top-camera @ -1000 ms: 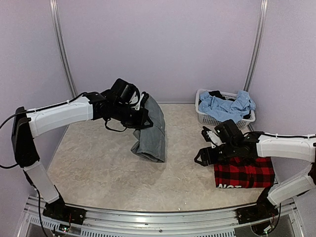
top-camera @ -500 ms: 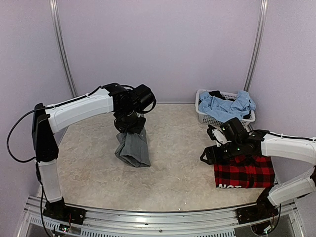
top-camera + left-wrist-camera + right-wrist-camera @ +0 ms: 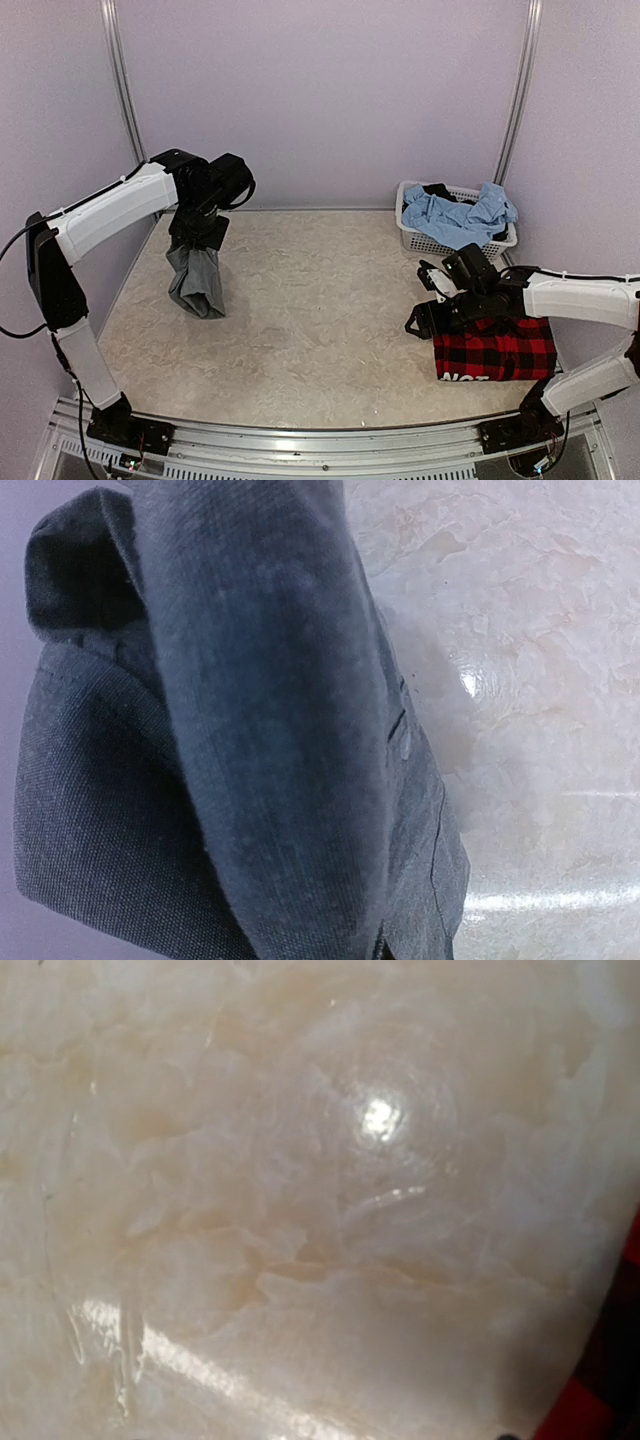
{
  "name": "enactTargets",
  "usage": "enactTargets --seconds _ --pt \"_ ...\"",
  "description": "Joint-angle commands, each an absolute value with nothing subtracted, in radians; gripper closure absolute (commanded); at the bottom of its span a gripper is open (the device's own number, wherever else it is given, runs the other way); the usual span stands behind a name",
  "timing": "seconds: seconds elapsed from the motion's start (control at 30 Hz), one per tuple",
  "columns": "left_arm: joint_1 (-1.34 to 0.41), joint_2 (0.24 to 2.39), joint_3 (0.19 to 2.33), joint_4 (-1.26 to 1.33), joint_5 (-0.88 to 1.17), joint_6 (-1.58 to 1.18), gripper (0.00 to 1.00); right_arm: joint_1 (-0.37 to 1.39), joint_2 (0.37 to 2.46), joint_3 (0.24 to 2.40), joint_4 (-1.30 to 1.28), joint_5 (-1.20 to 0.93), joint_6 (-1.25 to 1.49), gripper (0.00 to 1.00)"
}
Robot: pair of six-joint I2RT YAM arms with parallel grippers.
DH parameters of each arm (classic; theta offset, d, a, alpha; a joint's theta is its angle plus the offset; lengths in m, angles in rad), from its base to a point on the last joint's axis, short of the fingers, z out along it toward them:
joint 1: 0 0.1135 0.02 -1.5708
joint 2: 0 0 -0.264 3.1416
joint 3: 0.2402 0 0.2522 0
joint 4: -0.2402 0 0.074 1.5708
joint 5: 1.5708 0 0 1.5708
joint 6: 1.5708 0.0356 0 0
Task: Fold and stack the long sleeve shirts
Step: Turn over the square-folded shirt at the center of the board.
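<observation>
Left arm (image 3: pixel 105 212) arches high over the table's (image 3: pixel 320 345) left edge, left gripper (image 3: pixel 198 236) clamped on the grey shirt (image 3: pixel 197 285); right arm (image 3: pixel 580 298) lies low, right gripper (image 3: pixel 417 324) parted.

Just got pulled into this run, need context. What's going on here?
The left gripper is shut on the grey shirt, which hangs bunched from it over the left side of the table. The red-and-black plaid shirt lies folded at the near right edge. The right gripper hovers open beside its left edge, holding nothing. A basket at the back right holds blue clothes.
</observation>
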State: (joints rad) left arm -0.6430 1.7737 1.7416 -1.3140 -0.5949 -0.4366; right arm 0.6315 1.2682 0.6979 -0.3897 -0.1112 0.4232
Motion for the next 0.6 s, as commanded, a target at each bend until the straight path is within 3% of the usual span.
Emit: enactTargets --seconds 0.0,0.33,0.57 --pt "-0.675 1.834 1.761 -1.347 -0.655 -0.425 1.0 0.62 1.286 0.687 -0.365 -0.119 0.423 0.29" --pt "-0.886 2.226 2.061 -1.366 -0.55 -0.394 1.0 0.611 1.268 0.671 -0.38 -0.107 0.426 0.29" --pt "-0.986 2.384 2.133 -1.311 -0.437 -0.426 0.87 0.602 1.26 0.661 -0.382 -0.111 0.422 0.29"
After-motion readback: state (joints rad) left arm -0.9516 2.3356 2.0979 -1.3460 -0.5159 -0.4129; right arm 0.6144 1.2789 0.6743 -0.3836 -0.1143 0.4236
